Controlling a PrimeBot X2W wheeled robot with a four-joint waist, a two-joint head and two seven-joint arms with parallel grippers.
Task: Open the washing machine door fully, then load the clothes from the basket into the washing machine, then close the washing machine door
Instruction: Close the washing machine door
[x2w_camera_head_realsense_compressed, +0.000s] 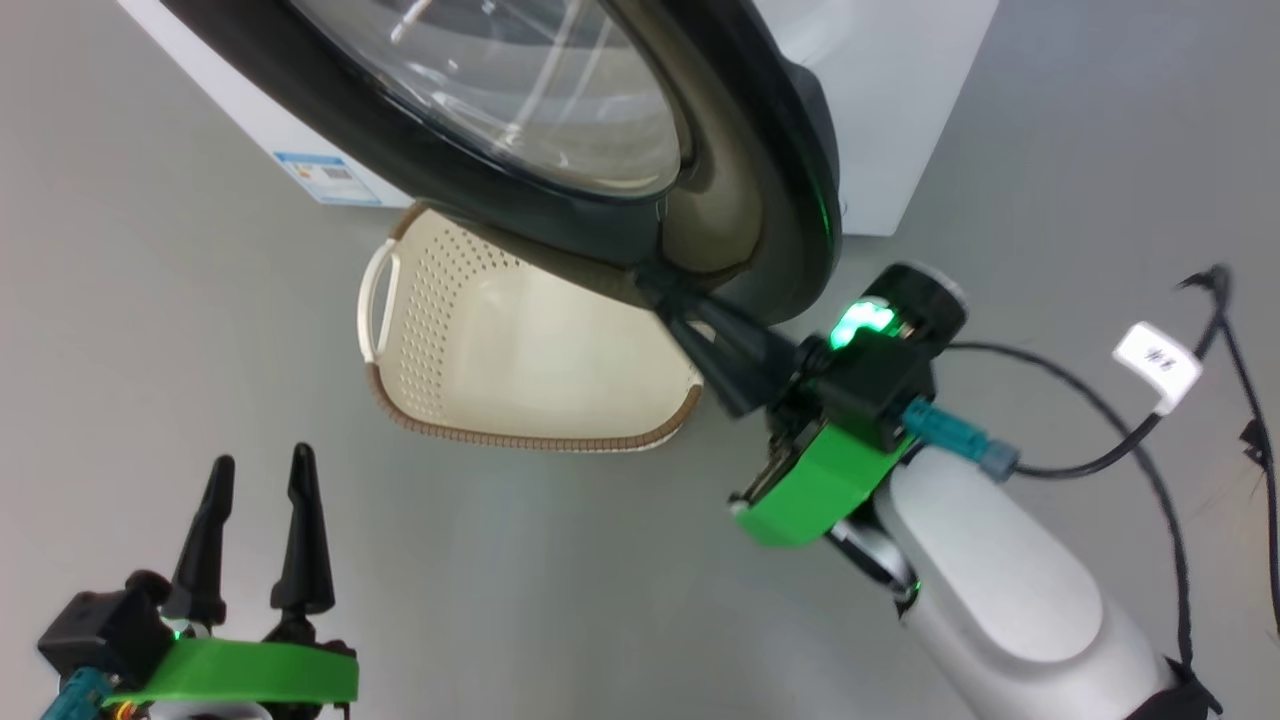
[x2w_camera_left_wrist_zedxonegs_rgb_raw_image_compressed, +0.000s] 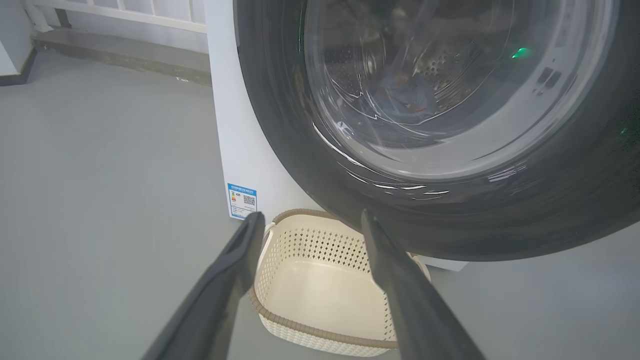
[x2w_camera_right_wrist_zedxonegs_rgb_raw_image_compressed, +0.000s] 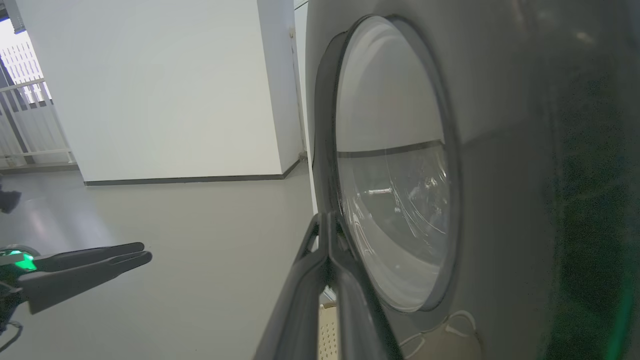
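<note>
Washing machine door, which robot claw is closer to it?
Right. The right claw, shut, touches the washing machine door at its lower edge; the left claw hangs open, well apart from it.

Lit brightly and evenly from overhead, with a faint soft shadow beside the basket on the grey floor. Streaked with white glare across the glass of the washing machine door. Tinged green near the lamp on the right wrist. Blown out to white behind the far railing. Soft on the near dark fingers; bowed toward the edges in both wrist views; grainy on the door's dark rim.
</note>
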